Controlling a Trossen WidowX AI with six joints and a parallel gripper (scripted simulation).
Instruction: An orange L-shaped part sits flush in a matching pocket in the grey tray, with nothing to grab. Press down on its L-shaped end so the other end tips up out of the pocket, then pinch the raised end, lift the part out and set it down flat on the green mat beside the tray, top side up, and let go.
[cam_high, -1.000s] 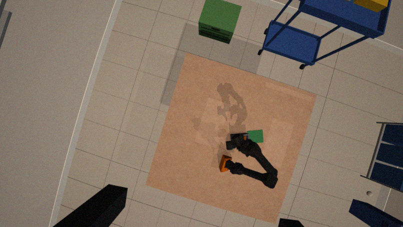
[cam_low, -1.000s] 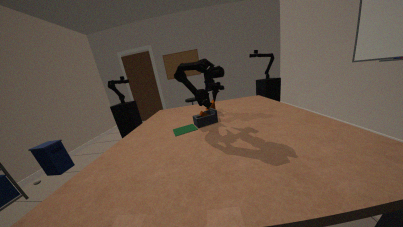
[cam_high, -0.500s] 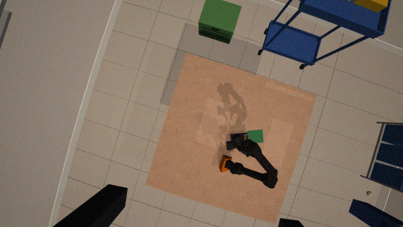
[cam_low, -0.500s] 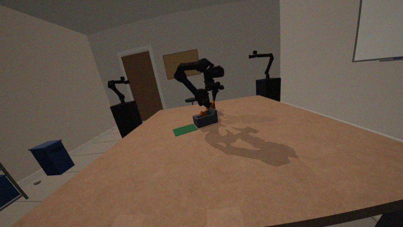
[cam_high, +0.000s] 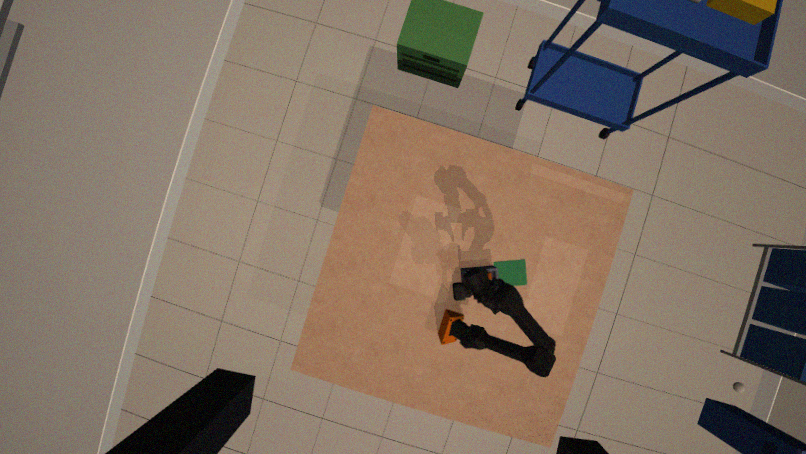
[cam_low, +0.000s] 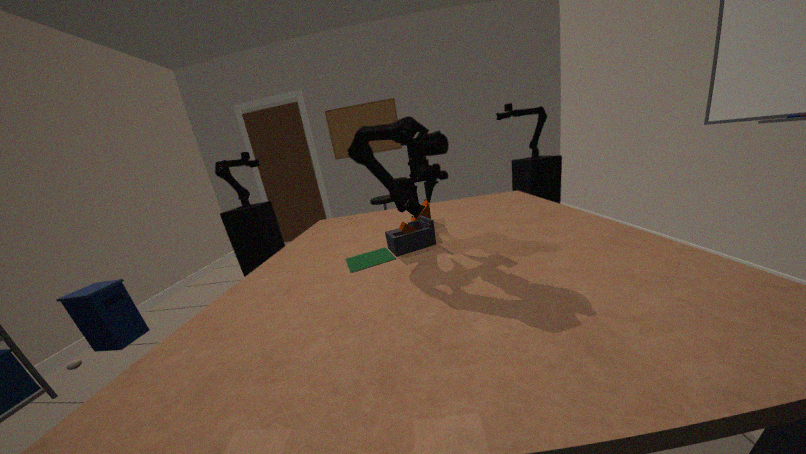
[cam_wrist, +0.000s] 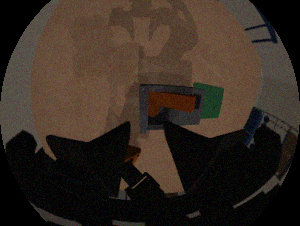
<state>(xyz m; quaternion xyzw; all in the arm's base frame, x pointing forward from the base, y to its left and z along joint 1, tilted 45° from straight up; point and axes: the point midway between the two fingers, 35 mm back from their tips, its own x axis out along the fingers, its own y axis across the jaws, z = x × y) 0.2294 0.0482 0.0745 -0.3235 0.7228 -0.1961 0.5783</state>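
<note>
The orange part (cam_high: 490, 276) (cam_low: 403, 227) (cam_wrist: 172, 101) is in the pocket of the grey tray (cam_low: 414, 243) (cam_wrist: 144, 111). Its end nearest the green mat (cam_high: 512, 271) (cam_low: 370, 259) (cam_wrist: 214, 103) is tipped up above the tray rim. Its other end is low in the pocket, and the wrist view shows dark shadow beside it. My gripper (cam_wrist: 146, 124) is part open with nothing between its fingers. It hangs above the tray, pointing down. In the top view the arm hides the fingers and much of the tray. The mat lies flat beside the tray.
An orange block (cam_high: 446, 328) (cam_wrist: 133, 153) stands at the arm's base, close to the tray. The arm (cam_high: 530, 321) (cam_low: 366, 143) folds above the table (cam_high: 349, 315) (cam_low: 451, 360). A green cabinet (cam_high: 442, 31) and a blue cart (cam_high: 583, 87) stand on the floor off the table.
</note>
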